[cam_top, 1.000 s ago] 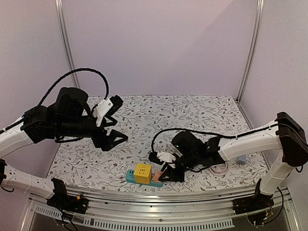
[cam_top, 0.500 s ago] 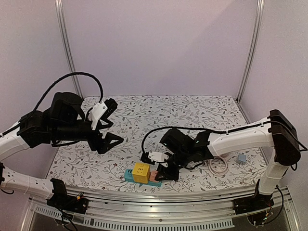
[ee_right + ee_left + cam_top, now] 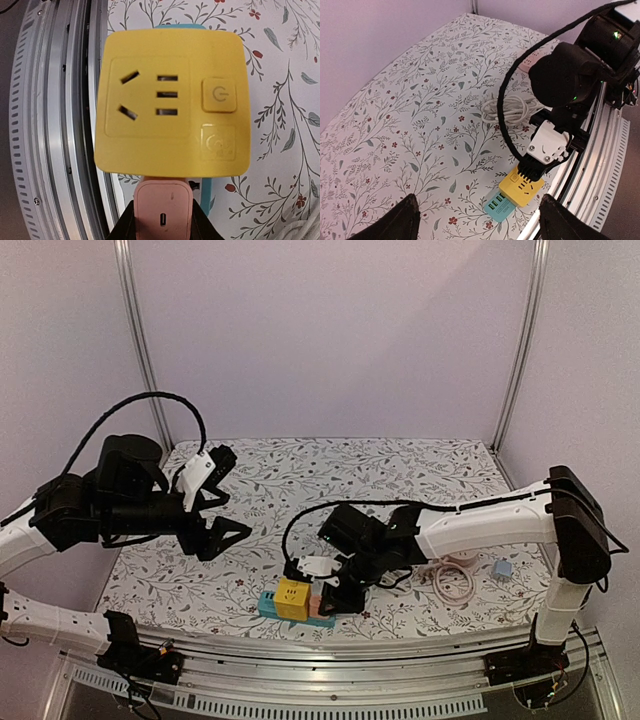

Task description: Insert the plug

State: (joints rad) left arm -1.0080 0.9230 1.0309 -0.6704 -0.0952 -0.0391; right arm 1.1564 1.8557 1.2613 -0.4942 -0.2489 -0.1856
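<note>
- Pink plug (image 3: 162,197) is pinched in the right pincer (image 3: 162,222), with a black finger pressed against each of its two sides.
- In the right wrist view its long axis runs in line with the pincer. Its far end points at the near edge of the yellow socket cube (image 3: 170,100) and meets that edge.
- A flat side with a small slot-shaped port faces the camera; the prongs cannot be seen.
- The cube's slotted face, with a power button, faces up. The cube sits on a teal base (image 3: 496,206) at the near edge of the floral tabletop (image 3: 400,470).
- Left pincer (image 3: 222,508) hangs spread wide above the tabletop's left side, holding nothing, well apart from the cube.
- A coiled cable (image 3: 455,585) lies to the right of the right pincer.
</note>
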